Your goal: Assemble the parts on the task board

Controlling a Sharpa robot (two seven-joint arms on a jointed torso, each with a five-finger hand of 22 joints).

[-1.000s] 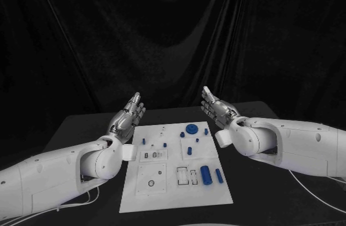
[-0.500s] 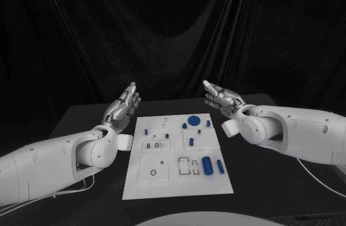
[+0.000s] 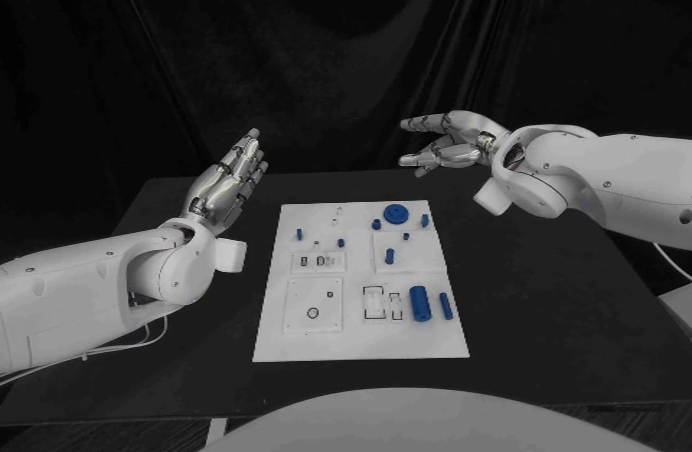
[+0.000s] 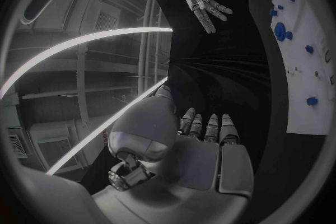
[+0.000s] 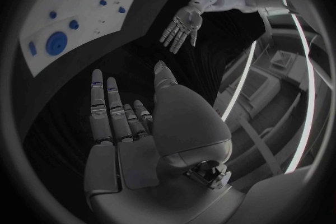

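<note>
hands first, operator: your left hand (image 3: 227, 185) is raised beside the far-left corner of the task board (image 3: 361, 332), fingers stretched out straight and slightly apart, holding nothing. your right hand (image 3: 450, 139) hangs in the air beyond the board's far right corner, palm turned inward, fingers loosely spread and a little bent, nothing in it either. neither hand touches the board. the board lies flat in the middle of the black table (image 3: 562, 302). on it you have a round blue disc (image 3: 395, 212) near the far edge, several small blue pegs (image 3: 300, 234) scattered around the far half, and a thick blue cylinder (image 3: 420, 303) with a thinner blue pin (image 3: 446, 306) just beside it toward the near right. a dark ring (image 3: 315, 315) sits on the near-left panel.
</note>
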